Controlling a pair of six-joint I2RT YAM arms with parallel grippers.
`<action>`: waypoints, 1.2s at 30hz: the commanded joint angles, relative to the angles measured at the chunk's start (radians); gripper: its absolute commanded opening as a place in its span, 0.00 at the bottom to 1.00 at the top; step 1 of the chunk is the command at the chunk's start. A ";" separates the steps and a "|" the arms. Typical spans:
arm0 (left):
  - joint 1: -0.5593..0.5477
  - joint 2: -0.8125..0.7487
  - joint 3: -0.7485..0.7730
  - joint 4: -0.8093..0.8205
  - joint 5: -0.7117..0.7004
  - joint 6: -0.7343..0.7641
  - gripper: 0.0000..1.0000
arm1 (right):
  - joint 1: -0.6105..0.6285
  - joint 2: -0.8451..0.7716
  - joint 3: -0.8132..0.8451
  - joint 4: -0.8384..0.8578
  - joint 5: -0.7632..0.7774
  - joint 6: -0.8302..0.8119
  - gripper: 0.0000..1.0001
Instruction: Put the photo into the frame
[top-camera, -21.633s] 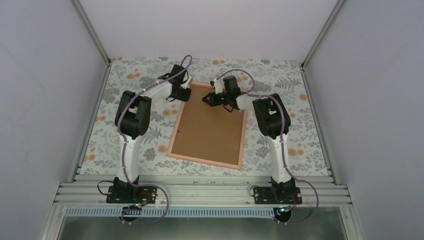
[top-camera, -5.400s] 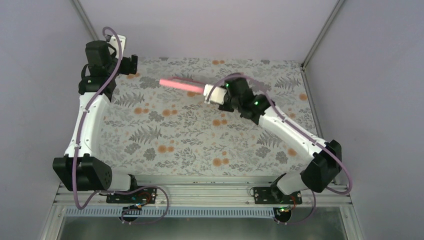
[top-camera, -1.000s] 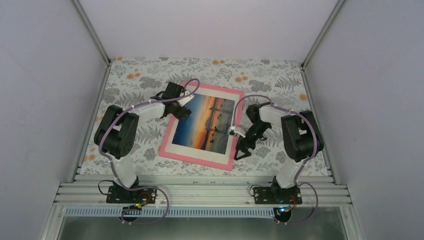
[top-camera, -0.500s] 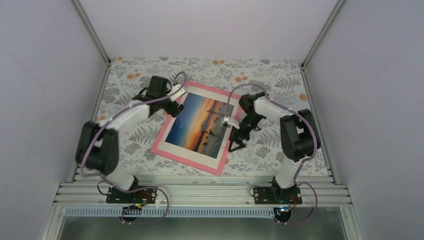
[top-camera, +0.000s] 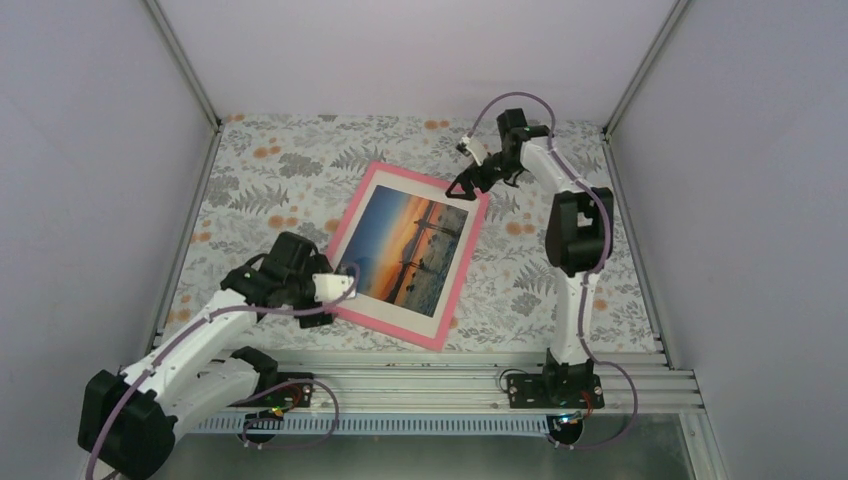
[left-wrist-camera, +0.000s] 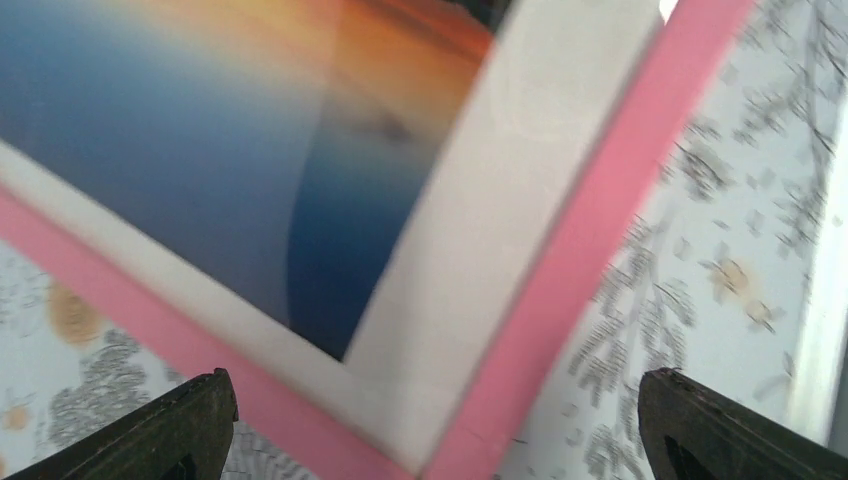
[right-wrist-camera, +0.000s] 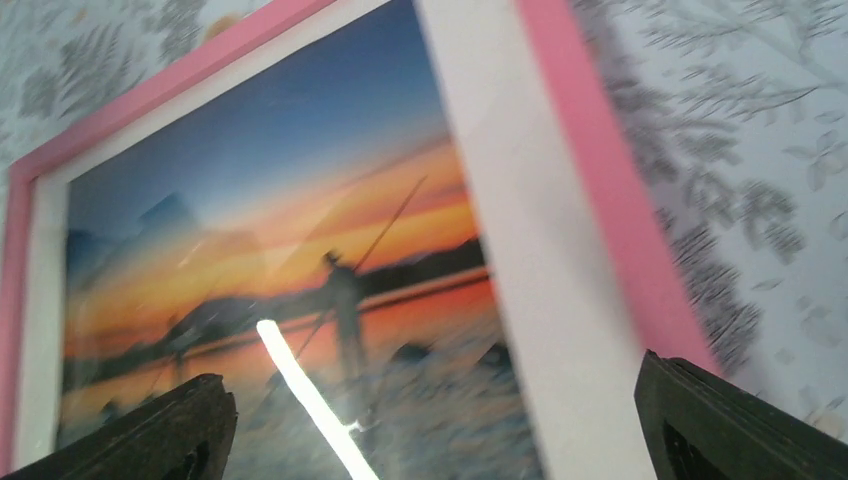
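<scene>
A floral tablecloth (top-camera: 280, 190) is covering the table, with a metal rail (top-camera: 400, 385) running along its near edge. One frame (left-wrist-camera: 585, 230) is lying flat and skewed on the cloth, holding one photo (top-camera: 408, 245) bordered by one white mat (left-wrist-camera: 500, 200). Two grippers are flanking it. The left gripper (top-camera: 347, 276) is hanging over the frame's near-left corner and the right gripper (top-camera: 460, 187) over its far-right corner, both spread wide and gripping nothing.

Floral table cover (top-camera: 290, 190); white mat board (left-wrist-camera: 520, 180); grey walls (top-camera: 90, 150).
</scene>
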 joint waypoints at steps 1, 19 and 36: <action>-0.070 -0.064 -0.059 -0.058 -0.078 0.086 1.00 | -0.001 0.132 0.158 0.049 0.018 0.139 0.99; -0.149 0.027 -0.169 0.291 -0.415 -0.001 1.00 | -0.011 0.231 0.033 0.134 0.063 0.144 0.98; 0.071 0.422 0.080 0.448 -0.373 -0.196 1.00 | -0.122 -0.106 -0.458 0.000 0.032 -0.035 0.97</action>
